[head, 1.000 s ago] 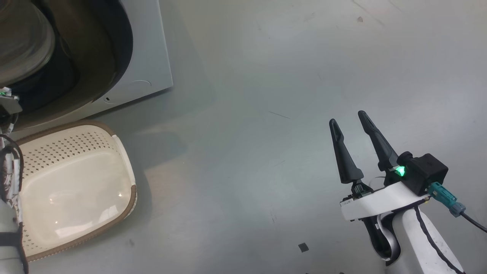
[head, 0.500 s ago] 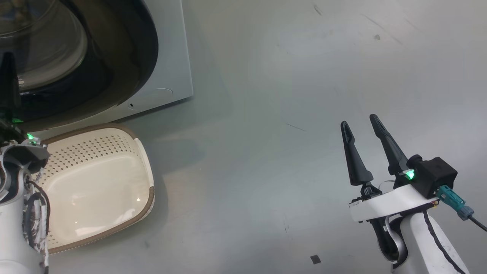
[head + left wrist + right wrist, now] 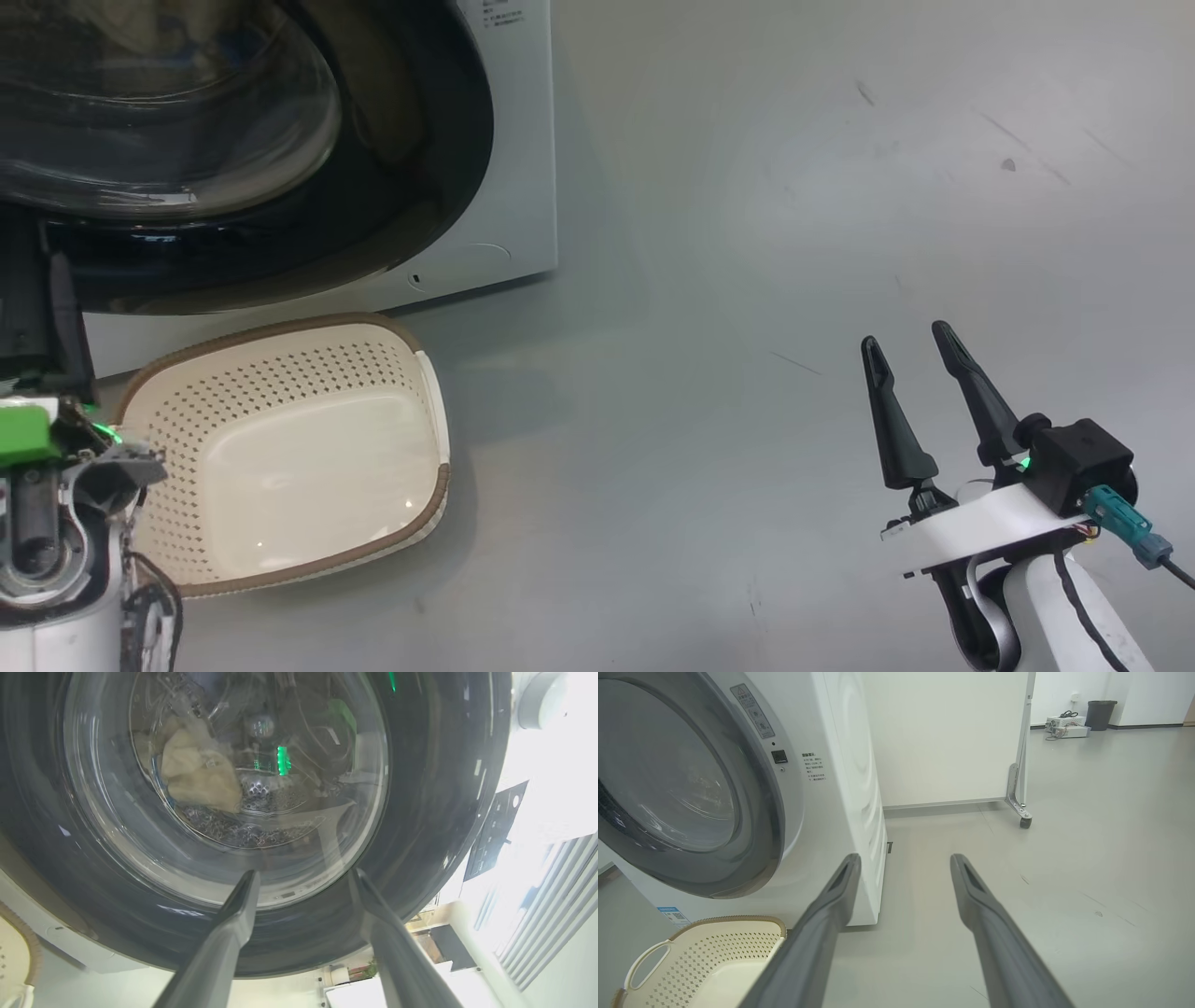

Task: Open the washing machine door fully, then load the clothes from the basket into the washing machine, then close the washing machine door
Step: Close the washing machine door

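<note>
The washing machine (image 3: 518, 187) (image 3: 840, 788) stands at the upper left, and its door (image 3: 448, 140) (image 3: 668, 788) lies flat against the front. Through the door glass (image 3: 444, 812), pale cream clothes (image 3: 196, 774) lie inside the steel drum. The cream basket (image 3: 271, 373) (image 3: 714, 952) sits on the floor below the door with nothing in it. My left gripper (image 3: 42, 308) (image 3: 303, 873) is open, its fingers pointing at the door's lower rim and holding nothing. My right gripper (image 3: 904, 333) (image 3: 906, 857) hangs open over bare floor, well to the right of the washer.
Grey floor (image 3: 747, 233) spreads right of the washer. In the right wrist view a white partition panel on a caster (image 3: 1020, 819) stands behind the washer's right side. A dark bin (image 3: 1101, 714) and some boxes sit far back.
The head camera has turned, so the washer and basket sit further right in the picture. My left wrist has come further into view at the lower left. The right gripper stays open.
</note>
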{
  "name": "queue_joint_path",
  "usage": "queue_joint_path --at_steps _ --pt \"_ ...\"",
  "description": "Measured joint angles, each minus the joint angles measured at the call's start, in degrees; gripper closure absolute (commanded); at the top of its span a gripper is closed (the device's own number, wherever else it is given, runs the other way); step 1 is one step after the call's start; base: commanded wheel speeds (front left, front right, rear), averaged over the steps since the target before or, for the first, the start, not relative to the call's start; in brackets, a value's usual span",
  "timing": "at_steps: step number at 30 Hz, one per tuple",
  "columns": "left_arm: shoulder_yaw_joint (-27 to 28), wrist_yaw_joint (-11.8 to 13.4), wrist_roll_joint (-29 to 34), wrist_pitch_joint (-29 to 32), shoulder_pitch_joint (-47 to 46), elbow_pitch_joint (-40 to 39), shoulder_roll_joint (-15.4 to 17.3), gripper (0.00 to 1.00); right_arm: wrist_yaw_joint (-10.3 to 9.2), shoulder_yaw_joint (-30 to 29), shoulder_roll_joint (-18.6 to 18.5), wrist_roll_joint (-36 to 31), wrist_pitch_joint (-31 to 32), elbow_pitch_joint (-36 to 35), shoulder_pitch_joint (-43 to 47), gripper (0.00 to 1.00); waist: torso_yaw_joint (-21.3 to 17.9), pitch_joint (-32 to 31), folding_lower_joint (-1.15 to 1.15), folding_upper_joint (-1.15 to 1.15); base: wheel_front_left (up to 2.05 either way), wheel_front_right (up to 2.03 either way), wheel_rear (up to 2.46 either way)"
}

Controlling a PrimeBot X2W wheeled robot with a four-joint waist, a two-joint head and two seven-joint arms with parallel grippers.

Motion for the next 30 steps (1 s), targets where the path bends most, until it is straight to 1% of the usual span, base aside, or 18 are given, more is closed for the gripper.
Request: queue_joint_path --at_steps 1,2,7,8,9,12,13,16,18,21,25,30 --pt "-0.3 0.0 1.0 -0.6 0.8 -1.0 -0.1 0.0 0.0 -0.2 0.0 -0.1 0.0 0.0 0.2 0.0 0.5 -0.4 0.0 0.0 0.0 0.0 0.0" --pt "-0.9 0.0 3.4 -1.1 1.7 -1.9 0.0 0.0 0.0 -0.4 -0.1 -0.2 0.0 0.1 0.6 0.0 1.0 -0.7 0.0 0.0 0.0 0.0 0.0" --pt "-4.9 0.0 13.1 -3.8 6.5 -4.5 2.0 0.0 0.0 -1.2 -0.4 -0.4 0.0 0.1 1.2 0.0 3.4 -2.5 0.0 0.0 0.0 0.0 0.0" --pt "-5.8 0.0 15.4 -4.6 7.5 -5.0 2.6 0.0 0.0 -1.2 -0.4 -0.4 0.0 0.1 1.5 0.0 3.9 -2.9 0.0 0.0 0.0 0.0 0.0" --pt "-7.6 0.0 19.9 -5.9 9.4 -5.7 4.1 0.0 0.0 -1.2 -0.5 -0.6 0.0 0.4 2.3 0.0 4.8 -3.7 0.0 0.0 0.0 0.0 0.0" --pt "-10.9 0.0 27.8 -8.0 12.3 -6.5 6.7 0.0 0.0 -1.4 -0.8 -0.8 0.0 0.5 3.2 0.0 6.0 -4.9 0.0 0.0 0.0 0.0 0.0" --pt "-11.4 0.0 29.4 -9.1 13.1 -6.9 7.0 0.0 0.0 -1.4 -0.9 -0.9 0.0 0.7 3.4 0.0 6.5 -5.4 0.0 0.0 0.0 0.0 0.0" --pt "-13.4 -0.1 38.0 -12.0 16.1 -6.9 9.5 0.0 0.0 -1.4 -1.0 -1.0 0.0 0.9 4.1 0.0 7.5 -6.7 0.0 0.0 0.0 0.0 0.0" --pt "-14.6 -0.1 44.4 -13.5 18.3 -6.1 11.9 0.0 -0.01 -1.4 -1.0 -1.0 0.0 1.0 4.9 0.0 8.2 -7.5 0.0 0.0 0.0 0.0 0.0" --pt "-15.7 0.1 50.4 -16.1 20.8 -5.3 12.5 0.0 -0.01 -1.4 -0.9 -1.0 0.0 1.1 5.6 0.0 9.2 -8.5 0.0 0.0 0.0 0.0 0.0" --pt "-18.5 2.0 56.7 -17.8 22.2 -5.5 12.5 0.0 -0.02 -1.4 -1.0 -1.1 0.0 1.1 6.2 0.0 10.2 -9.6 0.0 0.0 0.0 0.0 0.0" --pt "-19.8 5.4 61.7 -18.0 24.9 -5.1 12.4 0.0 -0.03 -1.1 -0.9 -1.3 0.0 1.8 8.4 0.0 10.9 -11.0 0.0 0.0 0.0 0.0 0.0"
